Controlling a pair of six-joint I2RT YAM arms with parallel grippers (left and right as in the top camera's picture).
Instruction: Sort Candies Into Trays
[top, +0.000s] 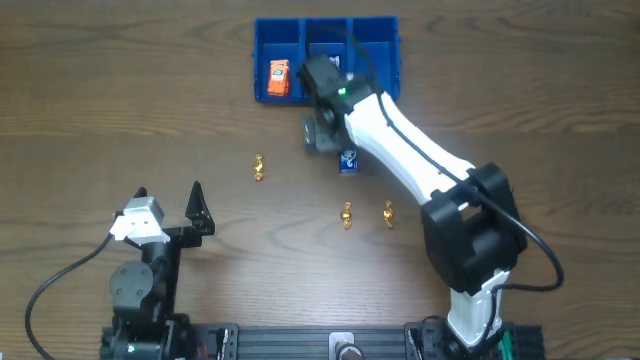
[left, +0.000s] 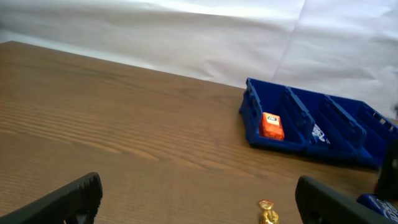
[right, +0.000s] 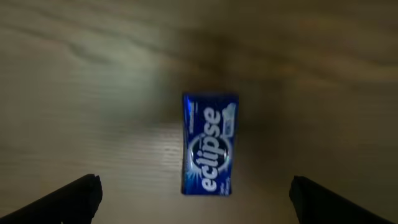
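The right wrist view shows the right gripper (right: 196, 205) wide open and empty above a blue gum pack (right: 209, 144) lying flat on the wooden table (right: 62, 62). The top view adds the blue tray (top: 262, 60) just beyond, an orange candy (top: 279, 77) in its left compartment, three gold-wrapped candies (top: 346, 214) scattered nearer, and the left gripper (top: 170, 195) wide open, empty, near its base

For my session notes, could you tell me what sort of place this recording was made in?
Probably a robotics lab test bench, not a home or shop: a wood-grain table, a plain white sheet as backdrop behind it, and a blue sorting tray with gold-wrapped candies laid out nearby.
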